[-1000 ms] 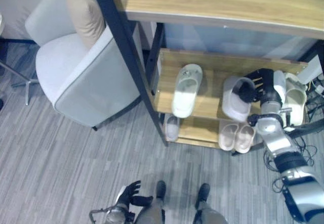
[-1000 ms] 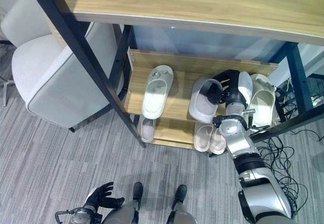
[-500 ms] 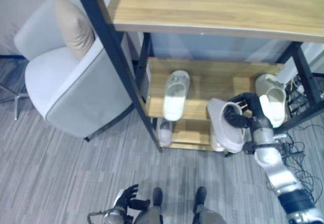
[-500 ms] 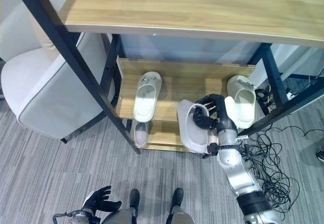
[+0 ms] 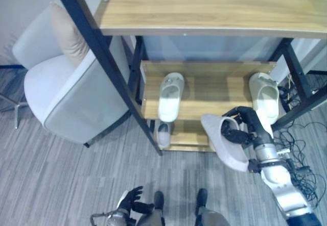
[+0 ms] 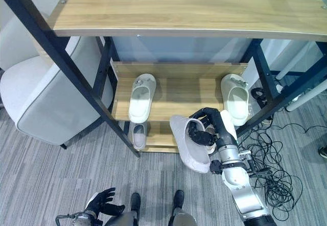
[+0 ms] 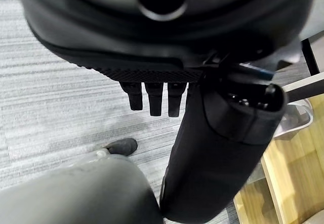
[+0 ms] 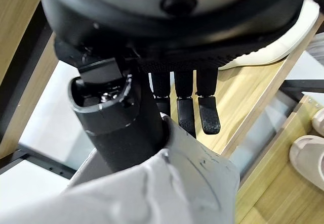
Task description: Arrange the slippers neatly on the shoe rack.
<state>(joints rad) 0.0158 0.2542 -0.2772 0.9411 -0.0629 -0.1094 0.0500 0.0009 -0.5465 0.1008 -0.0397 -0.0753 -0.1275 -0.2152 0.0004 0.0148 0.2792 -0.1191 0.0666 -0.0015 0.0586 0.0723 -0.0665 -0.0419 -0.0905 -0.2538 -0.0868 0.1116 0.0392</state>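
Observation:
My right hand [image 6: 207,129] is shut on a grey slipper [image 6: 188,145], thumb inside its opening and fingers [image 8: 185,107] curled over the strap. The slipper [image 5: 226,143] hangs tilted in front of the shoe rack's [image 5: 204,85] front edge, above the floor. On the middle shelf a white slipper [image 5: 170,96] lies left of centre, toe toward the back, and a second white slipper [image 5: 264,96] lies at the right end. A small pale slipper [image 5: 163,133] sits on the lower shelf. My left hand [image 5: 132,198] hangs beside my thigh with relaxed fingers [image 7: 152,97].
A wooden table top [image 5: 204,6] on black posts [image 5: 107,68] overhangs the rack. A grey armchair [image 5: 66,93] with a beige cushion stands to the left. Cables [image 6: 271,149] lie on the carpet at the right. Beige slippers [image 8: 309,153] rest on the lower shelf.
My right hand has drawn the grey slipper off the middle shelf toward me, out past the rack's front edge. The camera has also shifted.

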